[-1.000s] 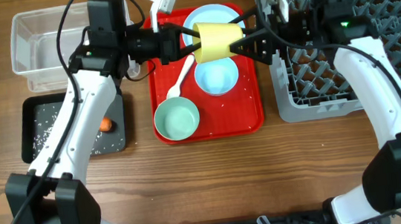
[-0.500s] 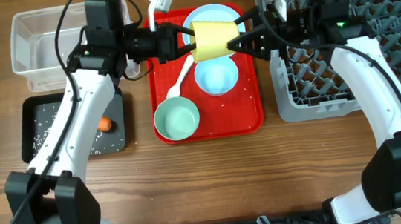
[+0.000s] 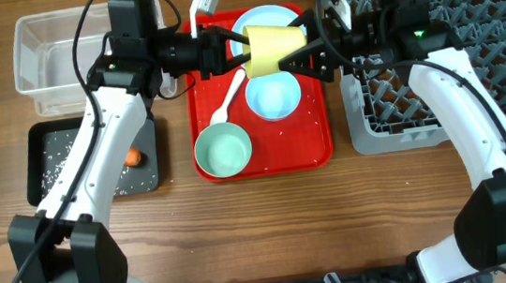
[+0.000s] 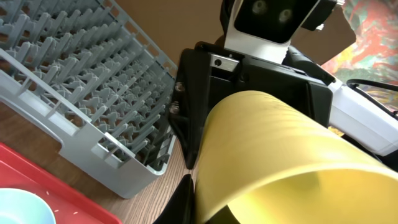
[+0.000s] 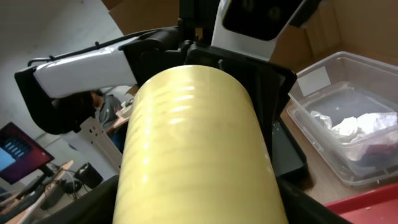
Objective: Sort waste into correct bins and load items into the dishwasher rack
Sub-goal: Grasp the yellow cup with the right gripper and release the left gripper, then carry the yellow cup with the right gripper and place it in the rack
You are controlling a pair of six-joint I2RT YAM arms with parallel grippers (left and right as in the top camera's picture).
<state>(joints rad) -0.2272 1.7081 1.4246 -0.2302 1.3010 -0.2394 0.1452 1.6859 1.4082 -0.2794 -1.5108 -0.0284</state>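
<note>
The small yellow cup hangs on its side above the flat red tray. My left gripper is shut on its rim, one finger inside and one outside. My right gripper is open, with its fingers on either side of the cup's base end. The cup fills both wrist views. On the tray lie the pale blue plate, the blue-white bowl, the mint green bowl and the white spoon.
The grey dishwasher rack stands right of the tray and shows in the left wrist view. The clear tub at the back left holds crumpled napkins. The black tray holds rice grains and the carrot.
My right gripper has moved left, so its fingers now reach further along the yellow cup. The left gripper and the cup have stayed almost still.
</note>
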